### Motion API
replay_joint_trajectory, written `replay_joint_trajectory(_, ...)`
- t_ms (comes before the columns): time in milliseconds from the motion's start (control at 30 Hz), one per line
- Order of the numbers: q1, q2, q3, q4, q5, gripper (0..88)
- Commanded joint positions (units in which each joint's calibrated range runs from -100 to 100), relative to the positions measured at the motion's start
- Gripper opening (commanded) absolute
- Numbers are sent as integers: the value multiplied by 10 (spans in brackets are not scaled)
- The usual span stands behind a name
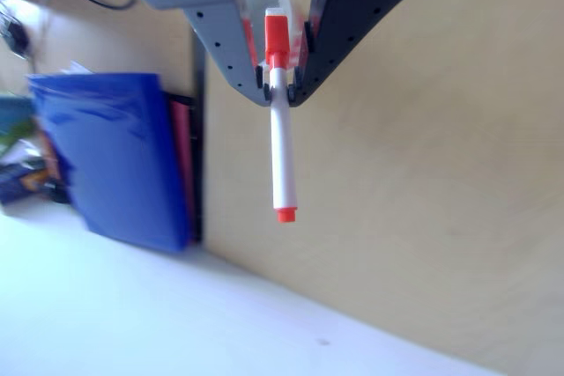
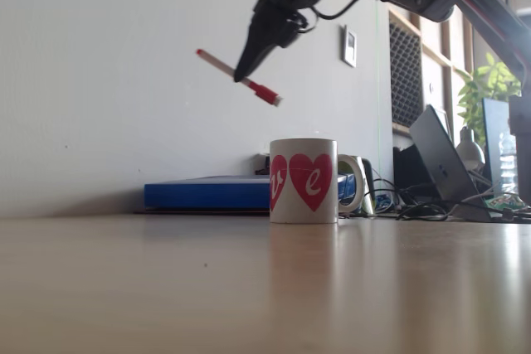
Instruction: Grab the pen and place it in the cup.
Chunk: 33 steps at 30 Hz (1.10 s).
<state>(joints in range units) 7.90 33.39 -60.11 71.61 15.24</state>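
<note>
In the fixed view the pincer (image 2: 246,75) pinches the pen (image 2: 239,77) high in the air, tilted, above and left of the cup (image 2: 304,181), well apart from it. The cup stands upright on the tabletop (image 2: 249,288), its inside hidden. A blue folder (image 2: 207,194) lies behind it.

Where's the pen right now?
In the fixed view the pen is held tilted in the gripper, up in the air, above and left of the cup.

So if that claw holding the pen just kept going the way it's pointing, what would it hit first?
Probably the table, left of the cup: the gripper points down and slightly left in the fixed view. Depth is unclear.
</note>
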Motion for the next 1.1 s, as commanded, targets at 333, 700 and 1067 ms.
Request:
replay_joint_trajectory(333, 86, 14, 18, -114, -1, 12)
replay_joint_trajectory(700, 84, 37, 18, -62, -4, 11)
replay_joint_trajectory(1067, 82, 33, 14, 9, -5, 11)
